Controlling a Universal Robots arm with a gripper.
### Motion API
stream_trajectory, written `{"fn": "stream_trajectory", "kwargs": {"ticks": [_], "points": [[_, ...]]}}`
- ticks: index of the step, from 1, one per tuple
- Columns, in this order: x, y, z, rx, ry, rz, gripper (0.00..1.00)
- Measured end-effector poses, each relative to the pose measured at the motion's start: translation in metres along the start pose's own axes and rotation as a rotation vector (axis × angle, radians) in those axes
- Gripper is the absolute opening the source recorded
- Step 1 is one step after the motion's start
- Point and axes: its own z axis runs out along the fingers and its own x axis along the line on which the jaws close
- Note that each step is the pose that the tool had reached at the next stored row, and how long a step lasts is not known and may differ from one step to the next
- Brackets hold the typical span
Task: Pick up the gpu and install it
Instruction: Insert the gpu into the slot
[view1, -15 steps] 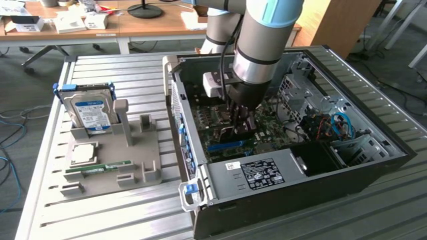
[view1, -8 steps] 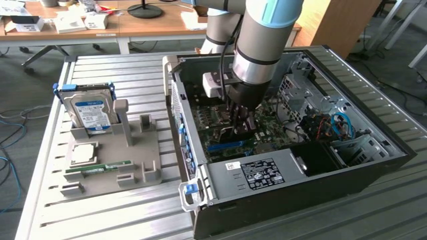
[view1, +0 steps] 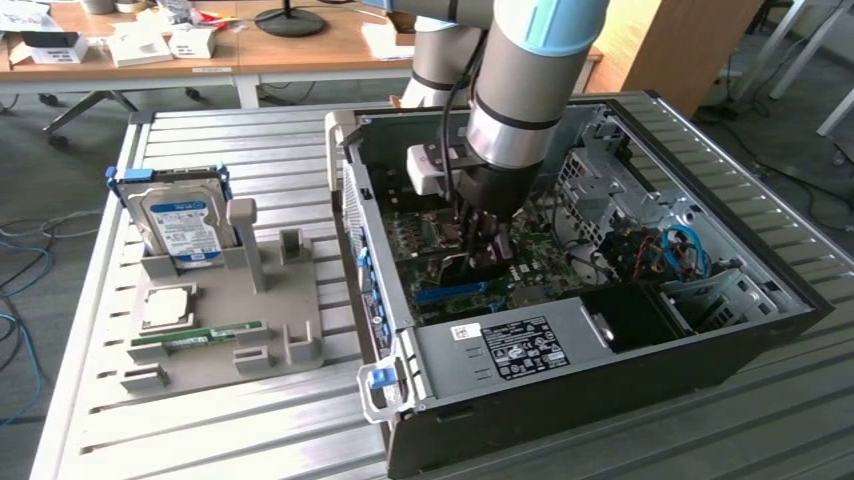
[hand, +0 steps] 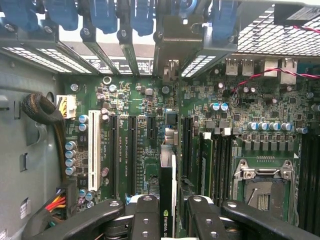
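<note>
One arm (view1: 534, 70) is lowered into one open computer case (view1: 641, 390), and its gripper (view1: 481, 252) is seen low over the motherboard (hand: 145, 107). Two fingers (hand: 145, 220) are clamped on one gpu (hand: 167, 192), which is held edge-on and upright between them, above the board. Its far end stops short of the rear wall of the case, with its row of blue slot clips (hand: 102, 15). Whether the card's lower edge is seated in a slot cannot be told. In the exterior view the gpu is placed directly under the gripper, near the middle of the case.

One white slot (hand: 94, 150) and three dark slots (hand: 116, 155), two long and one short, are counted on one side of the card. One processor socket (hand: 264, 187) is found on the other side, past the memory slots.

Room is left overhead, since the case is open upward; its walls close it in all round. One power supply (view1: 527, 345) stands at five o'clock from the gripper, and blue cables (view1: 681, 250) are bunched at three o'clock.

At nine o'clock from the case, on the table (view1: 200, 440), one grey holder (view1: 267, 300) carries one hard drive (view1: 187, 225), one processor (view1: 167, 305) and one RAM stick (view1: 200, 335), all well apart from the gripper.
</note>
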Motion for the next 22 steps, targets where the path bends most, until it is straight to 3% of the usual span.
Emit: {"fn": "stream_trajectory", "kwargs": {"ticks": [22], "points": [[0.0007, 0.0, 0.004, 0.0, -0.0002, 0.0, 0.26]]}}
